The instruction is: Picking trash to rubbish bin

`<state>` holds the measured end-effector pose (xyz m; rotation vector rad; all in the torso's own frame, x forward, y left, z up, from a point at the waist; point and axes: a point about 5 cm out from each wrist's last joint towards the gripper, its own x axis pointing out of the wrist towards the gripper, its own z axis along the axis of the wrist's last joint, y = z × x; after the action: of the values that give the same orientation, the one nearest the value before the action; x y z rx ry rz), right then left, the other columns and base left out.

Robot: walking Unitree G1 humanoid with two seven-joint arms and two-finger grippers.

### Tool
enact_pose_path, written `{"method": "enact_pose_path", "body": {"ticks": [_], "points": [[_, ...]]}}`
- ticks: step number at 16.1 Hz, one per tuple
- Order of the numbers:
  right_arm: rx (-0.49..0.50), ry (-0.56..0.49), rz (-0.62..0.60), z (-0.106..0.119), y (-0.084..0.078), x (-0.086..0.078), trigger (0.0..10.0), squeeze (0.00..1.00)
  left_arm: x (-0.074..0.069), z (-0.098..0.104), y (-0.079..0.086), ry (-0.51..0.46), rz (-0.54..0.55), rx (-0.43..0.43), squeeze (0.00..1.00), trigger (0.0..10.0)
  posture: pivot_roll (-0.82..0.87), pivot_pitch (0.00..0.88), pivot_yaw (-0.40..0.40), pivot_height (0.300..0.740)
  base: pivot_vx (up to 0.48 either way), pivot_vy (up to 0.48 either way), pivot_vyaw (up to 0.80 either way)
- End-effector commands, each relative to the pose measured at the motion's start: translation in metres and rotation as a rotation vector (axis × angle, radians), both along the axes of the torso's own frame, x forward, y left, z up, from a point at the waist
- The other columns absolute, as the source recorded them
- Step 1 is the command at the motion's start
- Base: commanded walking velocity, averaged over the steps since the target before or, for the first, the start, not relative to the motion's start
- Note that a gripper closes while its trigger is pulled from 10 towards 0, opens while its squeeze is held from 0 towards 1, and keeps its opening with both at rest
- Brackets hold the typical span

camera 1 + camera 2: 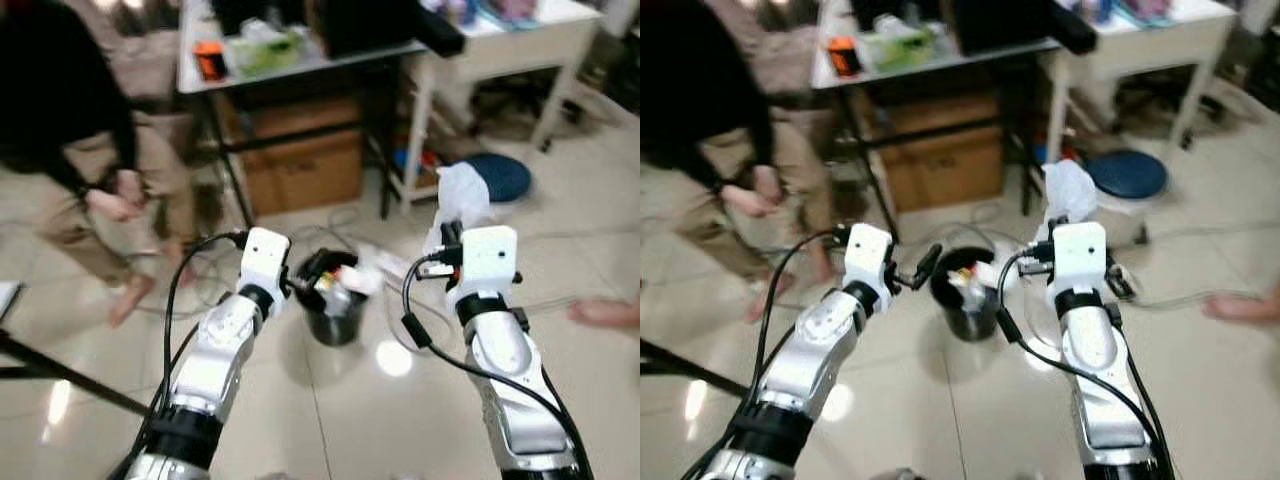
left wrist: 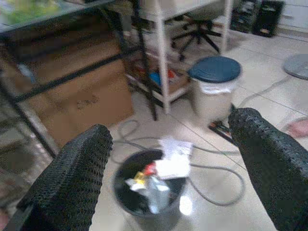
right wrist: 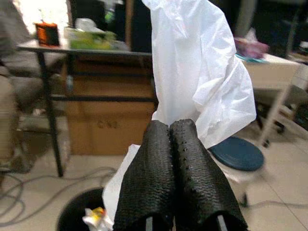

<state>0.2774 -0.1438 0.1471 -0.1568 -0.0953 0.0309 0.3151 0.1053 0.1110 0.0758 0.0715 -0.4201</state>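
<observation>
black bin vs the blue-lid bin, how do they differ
The black bin stands open-topped with trash showing inside; the blue-lid bin is closed by its lid. The black bin is dark and sits between the two arms; the blue-lid bin has a pale body and stands farther back by the white table leg. Both stand upright on the tiled floor.

Two jointed arms of silver-grey metal shells, the left arm [image 1: 215,355] and right arm [image 1: 505,370], each end in a boxy white wrist housing behind a black collar ring. Loose black cables [image 1: 420,335] loop alongside both forearms. Each gripper's long black fingers [image 2: 72,180] have a dimpled, rubbery, rounded surface.
</observation>
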Motion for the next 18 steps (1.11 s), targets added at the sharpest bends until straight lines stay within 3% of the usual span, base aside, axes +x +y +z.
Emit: {"method": "enact_pose_path", "body": {"ticks": [1, 18], "points": [[0.007, -0.018, 0.030, 0.0044, 0.0081, -0.0002, 0.0, 0.00, -0.0002, -0.0013, 0.0105, 0.003, 0.026, 0.018, 0.00, 10.0, -0.08, 0.116, 0.082, 0.740, 0.401, 0.000, 0.00], [0.023, -0.014, 0.039, 0.0026, 0.0109, 0.0005, 0.0, 0.00, -0.0009, -0.0036, 0.0104, 0.013, 0.016, 0.030, 0.00, 10.0, -0.07, 0.112, 0.085, 0.740, 0.414, 0.000, -0.10]]}}
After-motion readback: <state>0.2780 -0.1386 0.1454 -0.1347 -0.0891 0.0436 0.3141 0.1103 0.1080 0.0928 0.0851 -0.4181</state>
